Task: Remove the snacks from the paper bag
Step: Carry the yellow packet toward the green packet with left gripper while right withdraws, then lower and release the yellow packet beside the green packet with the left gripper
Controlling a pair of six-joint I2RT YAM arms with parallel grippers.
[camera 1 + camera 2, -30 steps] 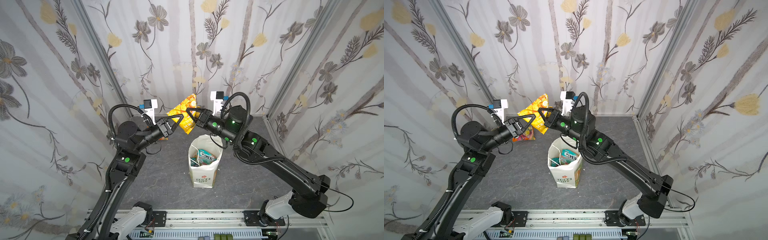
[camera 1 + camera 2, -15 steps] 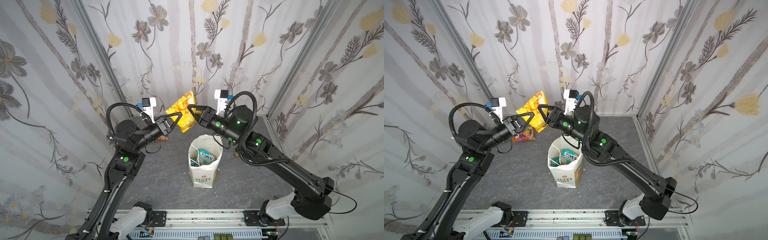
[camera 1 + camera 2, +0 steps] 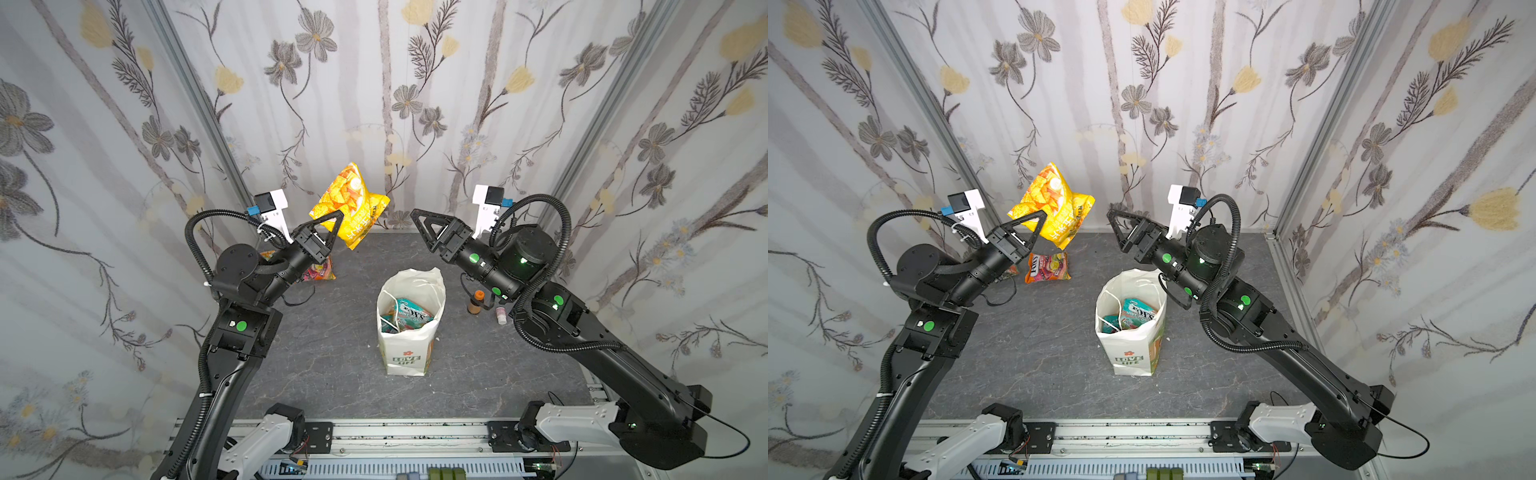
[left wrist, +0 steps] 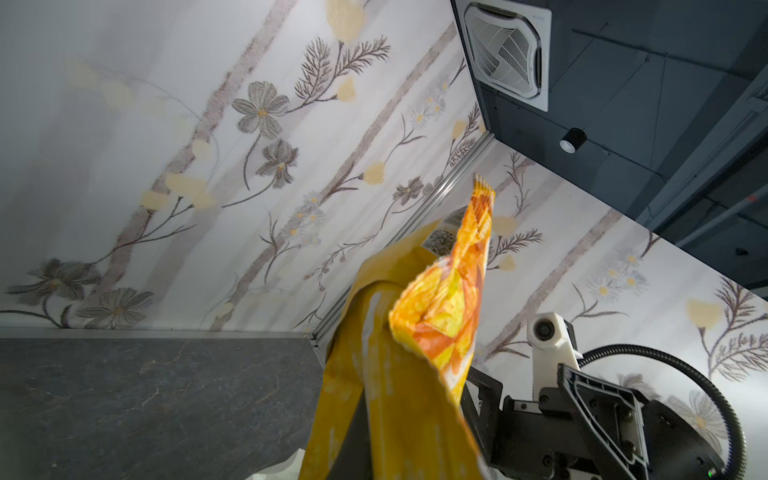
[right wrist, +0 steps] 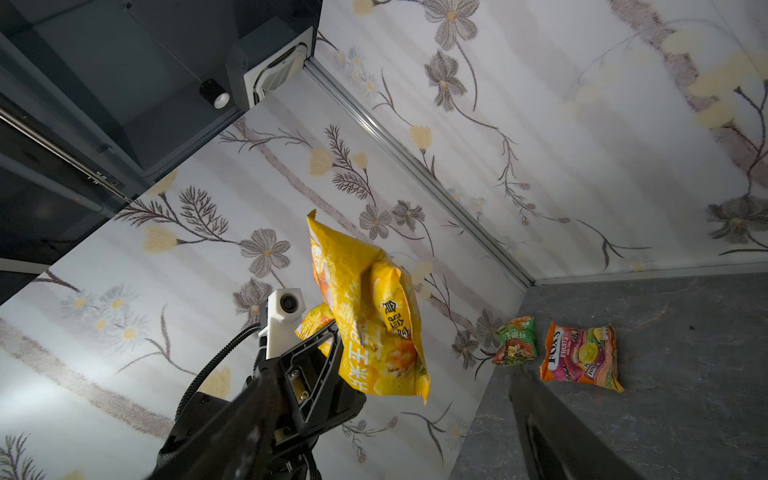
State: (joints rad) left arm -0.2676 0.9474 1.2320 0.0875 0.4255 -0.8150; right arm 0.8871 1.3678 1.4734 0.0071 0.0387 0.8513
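Top views: L claw [image 3: 338,216] clenched on near side edge of yellow pkt [image 3: 353,199]. Pkt runs above and below the tips, long axis roughly upright, tilted a bit. R claw [image 3: 420,230] has jaws apart and is empty, facing pkt from its far side w/ a clear gap btwn. Paper bag [image 3: 405,353] stands on table [image 3: 324,374] below both claws, nearer R claw, w/ teal pkts [image 3: 409,318] inside. FOX'S pkt [image 3: 1047,268] lies on table below L claw. Prob next is set-down beside it, so mostly a drop for L claw.

L wrist: yellow pkt [image 4: 444,299] sits just ahead of the claw, own jaws mostly hidden by it. R claw finger [image 4: 598,411] is beyond pkt, not touching.

R wrist: L claw [image 5: 328,338] pinches yellow pkt [image 5: 374,324] at its edge. Green pkt [image 5: 515,340] and FOX'S pkt [image 5: 582,357] lie side by side on table, well below and apart from it.
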